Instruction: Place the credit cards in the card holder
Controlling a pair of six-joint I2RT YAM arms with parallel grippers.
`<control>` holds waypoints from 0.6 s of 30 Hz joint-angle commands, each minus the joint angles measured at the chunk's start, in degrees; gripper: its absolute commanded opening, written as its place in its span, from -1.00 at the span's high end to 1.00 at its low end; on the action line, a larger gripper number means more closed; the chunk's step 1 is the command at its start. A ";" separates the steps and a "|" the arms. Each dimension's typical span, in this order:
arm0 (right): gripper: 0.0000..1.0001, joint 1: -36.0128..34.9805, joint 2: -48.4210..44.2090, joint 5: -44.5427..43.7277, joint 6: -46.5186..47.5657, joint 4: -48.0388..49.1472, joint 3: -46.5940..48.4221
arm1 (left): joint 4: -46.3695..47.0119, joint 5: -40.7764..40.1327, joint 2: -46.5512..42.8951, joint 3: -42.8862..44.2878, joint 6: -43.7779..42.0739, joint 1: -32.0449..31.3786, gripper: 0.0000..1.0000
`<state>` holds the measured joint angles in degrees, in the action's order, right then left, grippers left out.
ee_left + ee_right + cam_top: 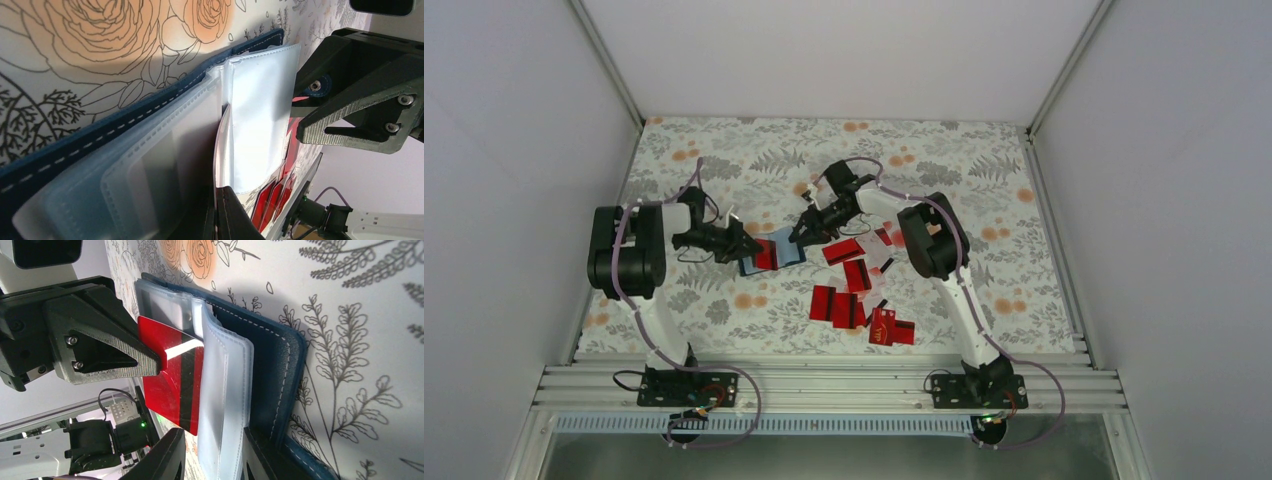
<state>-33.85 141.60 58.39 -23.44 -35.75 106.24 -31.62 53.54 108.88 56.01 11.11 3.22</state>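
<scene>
The holder [789, 250] lay open on the surface [984, 180], just left of centre, blue cover down, clear sleeves [225, 385] fanned up. At its left edge the left end effector [744, 244] was pressed together on a red, black-striped card. At the holder's far right corner, the right end effector [807, 230] had its fingers partly spread around the sleeve stack and the end of that card [170, 385]; gripping or not, couldn't tell. That card was held over the open holder, one edge against the stack. More cards [849, 310] lay scattered right and nearer.
</scene>
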 commanded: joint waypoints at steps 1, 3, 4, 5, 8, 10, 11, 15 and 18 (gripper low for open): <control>0.39 -1.42 5.50 -6.54 1.28 -4.23 -0.73 | 3.05 0.00 1.69 -0.55 -0.83 -0.32 0.95; 0.39 -1.40 5.57 -6.54 1.38 -4.41 -0.53 | 3.86 0.54 1.73 -0.61 -0.55 -0.33 0.95; 0.39 -1.40 5.64 -6.54 1.46 -4.48 -0.48 | 4.41 0.94 1.83 -0.68 -0.37 -0.32 0.95; 0.40 -1.40 5.67 -6.54 1.53 -4.57 -0.43 | 4.98 1.48 1.83 -0.72 -0.12 -0.32 0.95; 0.40 -1.40 5.86 -6.53 1.72 -4.96 -0.50 | 6.46 2.45 2.01 -0.62 0.56 -0.28 0.95; 0.40 -1.40 5.95 -6.54 1.81 -4.96 -0.49 | 7.12 2.93 2.00 -0.46 0.74 -0.32 0.95; 0.40 -1.40 5.88 -6.56 1.86 -5.04 -0.50 | 7.41 3.34 1.98 -0.43 0.83 -0.32 0.95; 0.40 -1.40 6.22 -6.68 1.98 -5.04 -0.50 | 8.82 5.43 1.51 -0.79 1.25 -0.32 0.95; 0.40 -1.32 6.40 -6.80 2.07 -5.21 -0.24 | 9.60 6.14 0.80 -1.43 1.19 -0.32 0.95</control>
<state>-33.85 142.19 58.76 -22.33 -36.93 107.15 -25.47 57.10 109.51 55.79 12.47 3.11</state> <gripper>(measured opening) 0.299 0.028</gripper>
